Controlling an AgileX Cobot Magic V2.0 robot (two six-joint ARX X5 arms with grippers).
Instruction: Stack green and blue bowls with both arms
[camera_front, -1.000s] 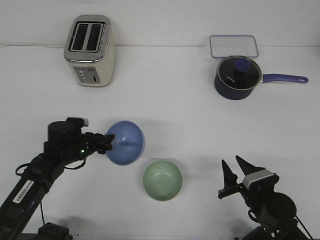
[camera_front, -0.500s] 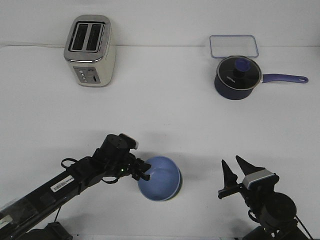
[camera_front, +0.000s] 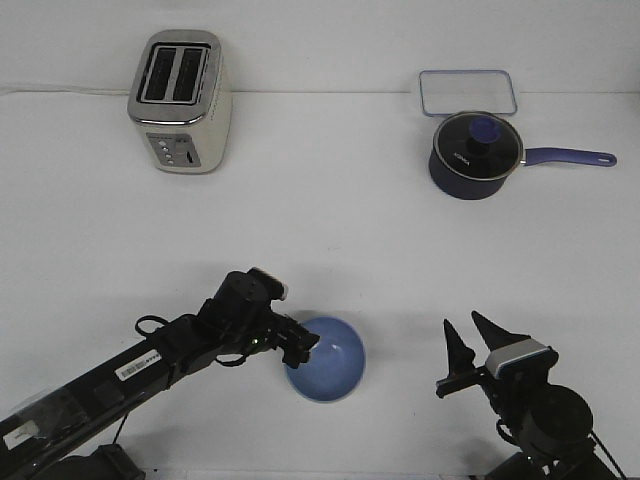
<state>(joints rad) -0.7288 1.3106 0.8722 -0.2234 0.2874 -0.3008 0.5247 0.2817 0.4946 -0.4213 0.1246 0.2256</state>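
Table (camera_front: 330, 220): white, filling the view; a wide bare stretch lies across the middle, between the far appliances and the near arms.
Left arm (camera_front: 130, 370): reaches in from the near left corner toward the centre; a white label with dark print runs along the forearm (too small to read).
Toaster (camera_front: 180, 100): cream and silver, two slots, far left, its cord trailing along the back edge; control markings on its front are unreadable.
Saucepan (camera_front: 475, 155): dark blue with glass lid and long handle pointing right, far right; small white lettering on its side, not legible.
Container (camera_front: 468, 92): clear, rectangular, blue-rimmed, just behind the saucepan and touching it in view.
Right arm (camera_front: 545, 410): low in the near right corner, well apart from the bowls.
Blue bowl (camera_front: 325, 358): near centre, upright, opening up; the green bowl is not visible (hidden, or covered by the blue one, cannot tell).
Left gripper (camera_front: 303, 345): at the blue bowl's left rim, fingers opening to release it.
Right gripper (camera_front: 466, 345): fingers spread wide, holding nothing, with bare table between it and the bowl.
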